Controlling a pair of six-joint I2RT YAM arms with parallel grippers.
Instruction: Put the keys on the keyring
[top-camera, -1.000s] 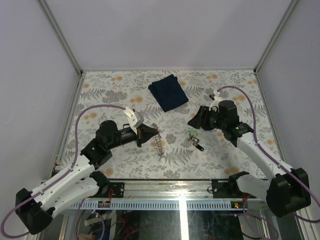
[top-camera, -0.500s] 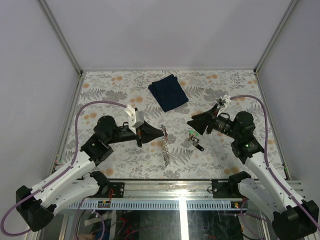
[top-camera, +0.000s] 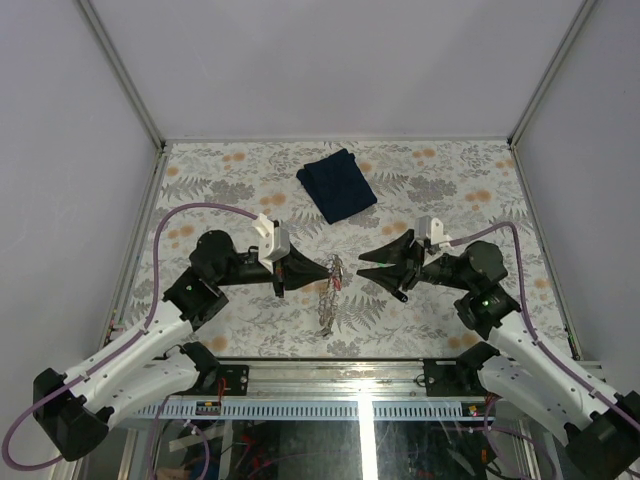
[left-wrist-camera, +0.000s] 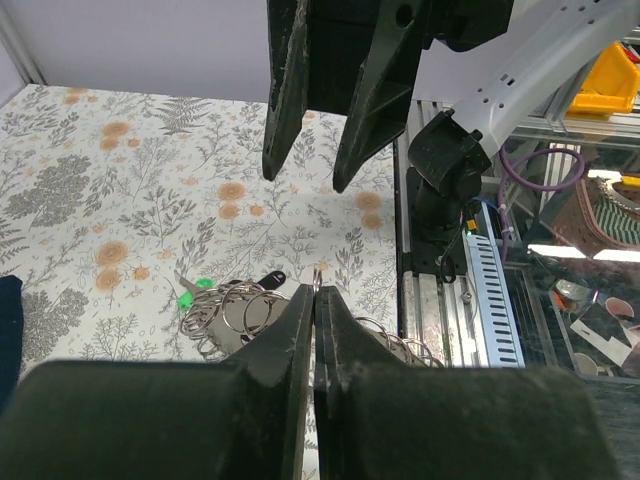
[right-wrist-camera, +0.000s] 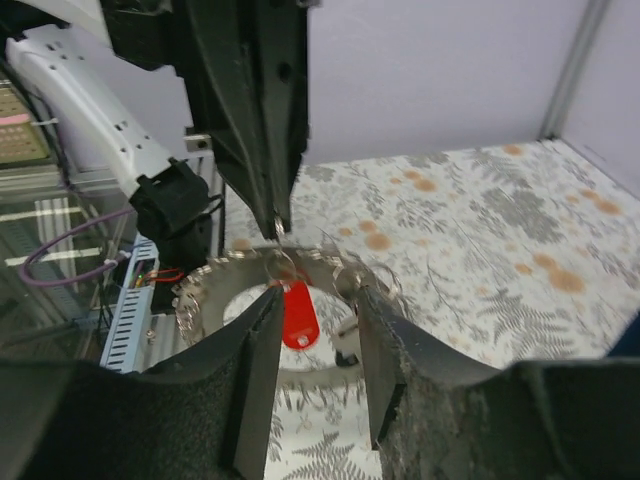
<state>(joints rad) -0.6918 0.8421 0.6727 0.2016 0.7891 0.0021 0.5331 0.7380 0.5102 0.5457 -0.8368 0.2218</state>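
**Grippers tip to tip, red key in the gap**

The left gripper (top-camera: 326, 270) is closed tight on the top of the keyring (top-camera: 328, 300). The silvery chain-like loop hangs from its tips, with its long axis running down toward the surface (top-camera: 230, 170).

The right gripper (top-camera: 362, 266) points straight at it from the opposite side, so the two arms meet nose to nose over the middle of the surface. Its fingers stand partly apart and grip nothing that I can make out.

In the right wrist view a red key (right-wrist-camera: 298, 313) dangles from a small ring at the loop's top. Its head hangs downward, directly ahead and between the right gripper's fingers. Whether the nearer finger touches it, I cannot tell. The right arm is the one placed to take that key, and the approach is straight forward along the line joining the two grippers.

A green-headed key (left-wrist-camera: 190, 294) and a black-headed key (left-wrist-camera: 268, 278) show low in the left wrist view beside a cluster of rings. I cannot tell whether they lie loose or hang.

No container is on the surface. A dark blue cloth (top-camera: 337, 184) lies well apart, farther back.
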